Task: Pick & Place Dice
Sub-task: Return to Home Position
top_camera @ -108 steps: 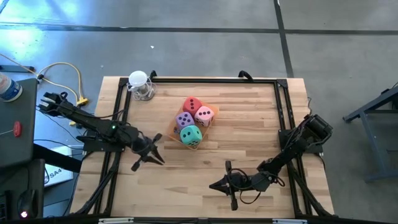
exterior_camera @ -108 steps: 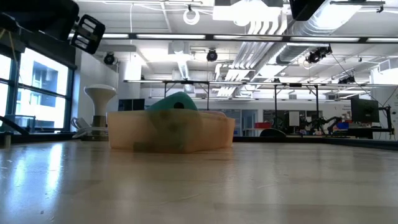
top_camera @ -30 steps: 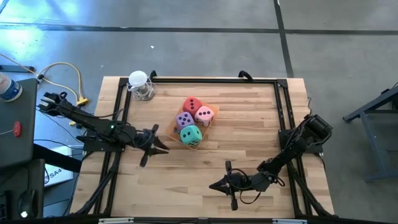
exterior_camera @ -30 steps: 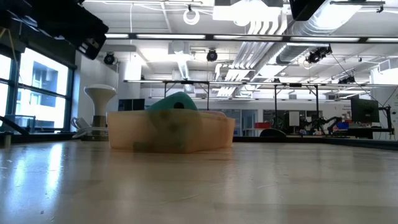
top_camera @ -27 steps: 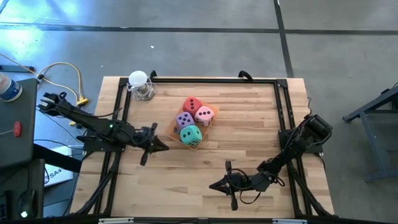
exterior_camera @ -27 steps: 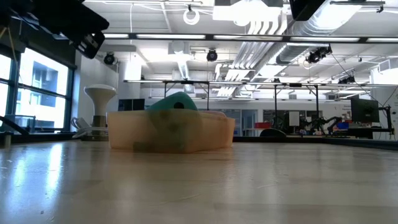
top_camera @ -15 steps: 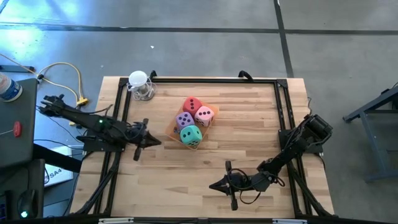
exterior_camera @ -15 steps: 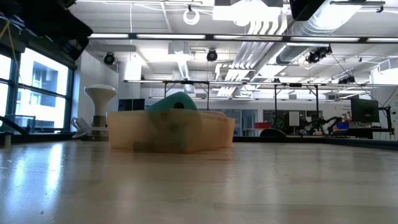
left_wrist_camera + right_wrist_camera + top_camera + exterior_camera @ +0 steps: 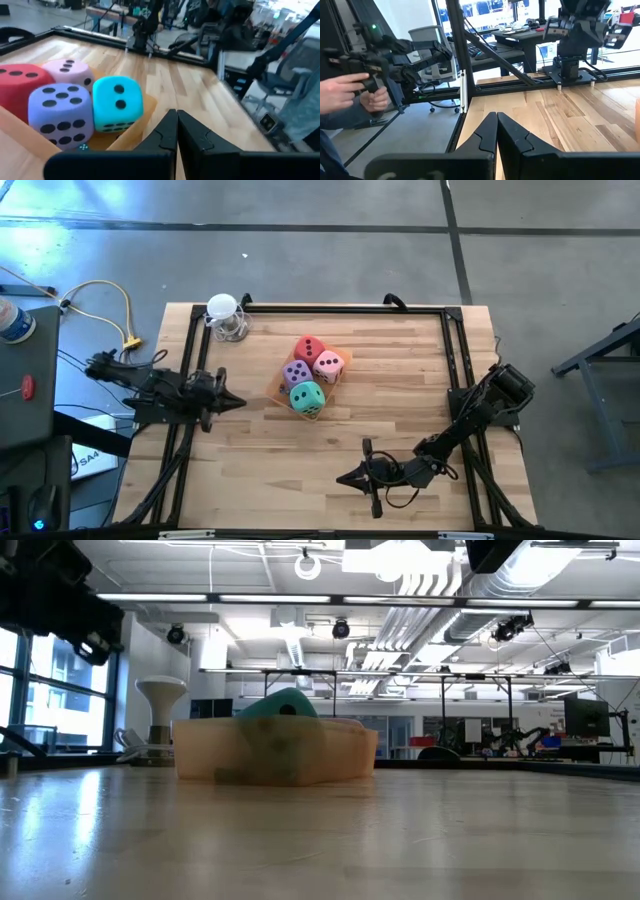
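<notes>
Effectively done: soft red die (image 9: 309, 348), pink die (image 9: 328, 365), purple die (image 9: 297, 373) and teal-green die (image 9: 307, 396) all in translucent orange rectangular tray (image 9: 274, 390); left gripper (image 9: 235, 404) well left of it, right gripper (image 9: 342, 478) well apart in front, both pressed together, empty.

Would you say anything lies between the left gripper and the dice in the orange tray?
Nothing visible: only bare wooden table separates the left gripper from the translucent orange tray whose low wall rings the four soft dice; the right gripper waits on the other side.

Floor: grey concrete floor (image 9: 330, 260), dark seams.
Ceiling: white exposed ducts (image 9: 440, 585), strip lights (image 9: 250, 597).
Windows: tall glass panes (image 9: 70, 700).
Furniture: grey office chair (image 9: 427, 35).
</notes>
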Available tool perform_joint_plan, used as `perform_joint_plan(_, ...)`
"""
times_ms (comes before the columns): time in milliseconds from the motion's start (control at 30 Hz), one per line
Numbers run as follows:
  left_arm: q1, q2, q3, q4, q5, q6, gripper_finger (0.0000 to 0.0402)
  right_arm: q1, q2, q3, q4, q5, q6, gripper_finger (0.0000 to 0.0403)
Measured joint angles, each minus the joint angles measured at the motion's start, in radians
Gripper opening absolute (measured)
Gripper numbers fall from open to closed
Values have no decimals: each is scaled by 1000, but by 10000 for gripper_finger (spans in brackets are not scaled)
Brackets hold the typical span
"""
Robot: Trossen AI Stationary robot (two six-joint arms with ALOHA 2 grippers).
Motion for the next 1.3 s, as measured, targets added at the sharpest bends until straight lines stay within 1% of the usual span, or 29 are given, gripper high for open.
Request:
perform_joint_plan(100, 0, 8, -26, 17, 0, 6, 0, 0, 0, 1, -5, 1, 0, 2)
perform_joint_plan(200, 2, 16, -47, 86, 25, 42, 0, 0, 0, 1, -30, -1, 0, 2)
perform_joint_plan(267, 2, 15, -58, 116, 83, 82, 0, 0, 1, 1, -41, -1, 0, 2)
perform_joint_plan(400, 2, 15, -85, 178, 254, 179, 0, 0, 1, 1, -60, 0, 0, 2)
perform_joint_plan(433, 2, 15, -89, 189, 263, 185, 0, 0, 1, 1, -59, 0, 0, 2)
perform_joint_plan(600, 14, 16, -103, 201, 203, 142, 0, 0, 1, 1, -62, 0, 0, 2)
perform_joint_plan(867, 62, 70, -104, 193, 214, 123, 0, 0, 1, 0, -70, -1, 0, 2)
perform_joint_plan(1033, 72, 115, -105, 198, 214, 127, 0, 0, 1, 0, -71, -1, 0, 2)
perform_joint_plan(1133, 72, 140, -108, 237, 209, 128, 0, 0, 1, 0, -73, -1, 0, 2)
perform_joint_plan(1300, 72, 155, -108, 348, 207, 128, 0, 0, 1, 0, -74, -1, 0, 2)
